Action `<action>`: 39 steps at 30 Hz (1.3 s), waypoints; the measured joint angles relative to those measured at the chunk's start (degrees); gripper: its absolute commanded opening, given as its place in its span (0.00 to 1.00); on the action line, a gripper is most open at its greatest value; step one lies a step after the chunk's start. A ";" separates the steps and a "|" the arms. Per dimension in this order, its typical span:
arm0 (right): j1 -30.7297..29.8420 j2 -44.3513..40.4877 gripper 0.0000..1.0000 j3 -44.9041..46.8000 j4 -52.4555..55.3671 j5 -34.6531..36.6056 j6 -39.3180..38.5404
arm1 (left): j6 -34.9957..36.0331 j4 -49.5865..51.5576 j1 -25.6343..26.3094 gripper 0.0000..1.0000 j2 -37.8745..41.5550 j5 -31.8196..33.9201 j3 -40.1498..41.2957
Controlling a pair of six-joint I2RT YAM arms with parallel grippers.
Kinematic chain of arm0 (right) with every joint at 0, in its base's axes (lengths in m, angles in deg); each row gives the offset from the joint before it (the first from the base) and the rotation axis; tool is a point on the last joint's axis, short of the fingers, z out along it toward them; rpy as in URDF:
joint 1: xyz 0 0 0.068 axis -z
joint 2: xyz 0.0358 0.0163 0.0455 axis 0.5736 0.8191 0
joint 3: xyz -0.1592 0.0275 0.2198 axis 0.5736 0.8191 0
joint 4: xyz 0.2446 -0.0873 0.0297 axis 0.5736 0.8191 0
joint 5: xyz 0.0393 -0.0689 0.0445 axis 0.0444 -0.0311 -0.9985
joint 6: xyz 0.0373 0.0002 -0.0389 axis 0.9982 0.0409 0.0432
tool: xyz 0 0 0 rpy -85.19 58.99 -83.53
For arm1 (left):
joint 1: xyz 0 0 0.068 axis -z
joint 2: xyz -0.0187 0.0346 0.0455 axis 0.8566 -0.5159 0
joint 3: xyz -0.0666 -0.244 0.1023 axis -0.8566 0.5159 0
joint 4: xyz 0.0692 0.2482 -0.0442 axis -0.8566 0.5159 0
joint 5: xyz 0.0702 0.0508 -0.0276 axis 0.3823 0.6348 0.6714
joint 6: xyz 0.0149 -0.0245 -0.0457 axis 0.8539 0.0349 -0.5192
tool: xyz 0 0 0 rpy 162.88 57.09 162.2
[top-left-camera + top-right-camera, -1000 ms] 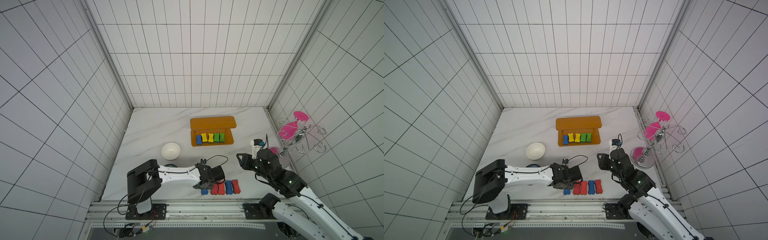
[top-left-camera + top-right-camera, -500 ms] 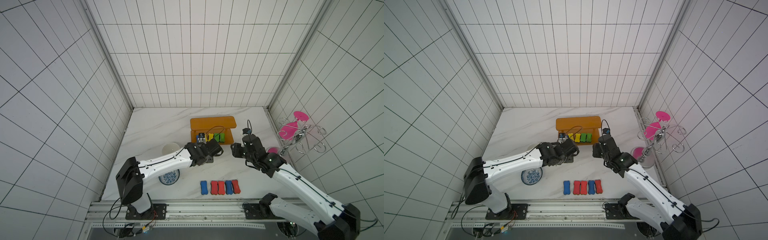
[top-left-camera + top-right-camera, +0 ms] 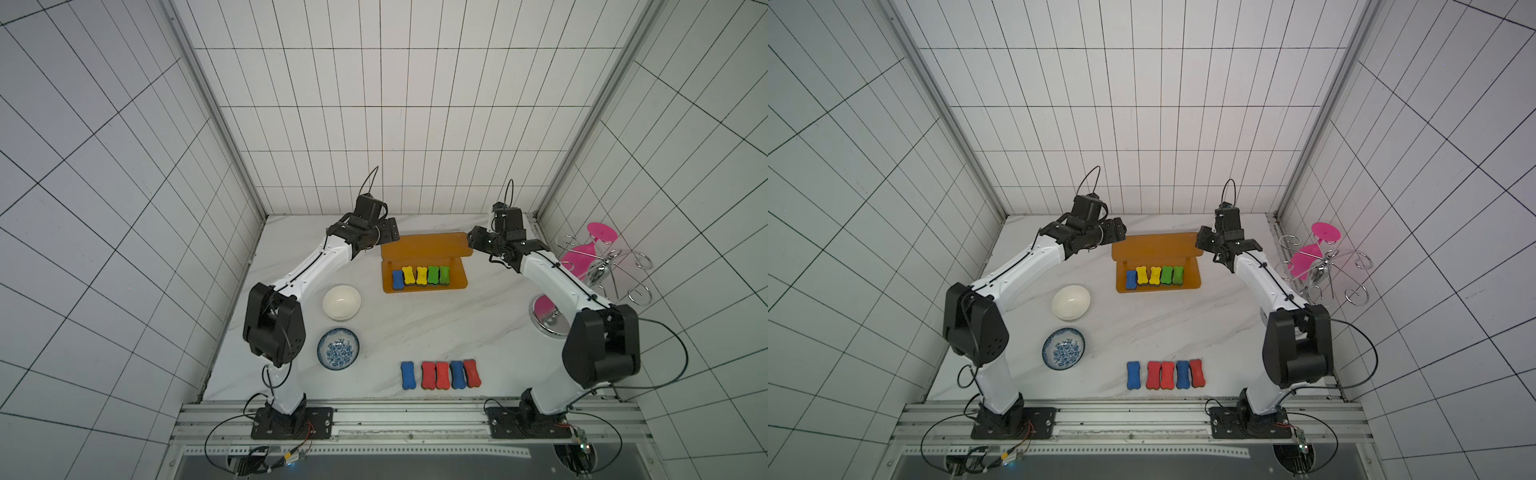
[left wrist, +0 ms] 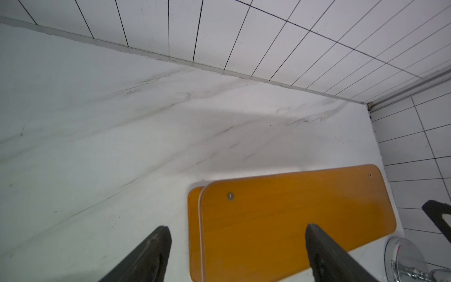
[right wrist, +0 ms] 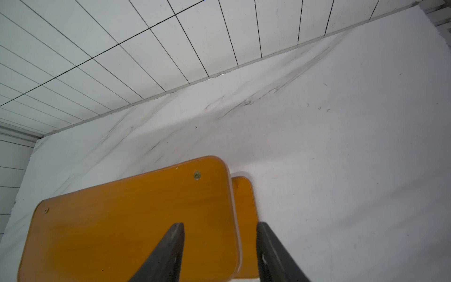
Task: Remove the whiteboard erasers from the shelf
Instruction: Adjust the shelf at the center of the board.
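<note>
Five whiteboard erasers line the lower tier of the shelf, toward the counter's back edge. Left gripper and right gripper, spread and empty, flank it; a bump could scatter them.

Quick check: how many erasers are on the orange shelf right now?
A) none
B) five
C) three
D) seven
B: five erasers sit side by side on the lower tier of the shelf: one blue, two yellow and two green.

no readable text, labels or numbers
</note>
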 measured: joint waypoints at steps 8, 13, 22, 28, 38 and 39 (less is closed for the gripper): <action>2.10 8.61 0.49 -4.24 -0.42 -6.47 -0.96 | 0.00 -0.57 -1.51 0.89 -7.30 -11.52 -2.93; 2.49 12.15 0.31 -7.56 -2.51 -12.94 -1.70 | -0.31 -0.37 -1.18 0.86 -8.39 -14.58 -3.32; 2.56 21.92 0.27 -19.02 -3.23 -20.59 -1.70 | -0.44 1.81 -1.46 0.85 -8.81 -14.16 -2.91; 0.48 29.24 0.27 -29.49 -1.31 -22.34 -1.66 | -0.42 1.42 -2.82 0.83 -7.30 -13.35 0.11; 2.43 31.34 0.30 -40.92 7.39 -24.02 -4.11 | -0.72 -2.91 -8.07 0.91 -2.56 -13.92 2.27; 2.86 31.17 0.30 -41.62 7.91 -23.98 -4.37 | -0.79 -3.34 -7.91 0.91 -1.95 -14.16 2.32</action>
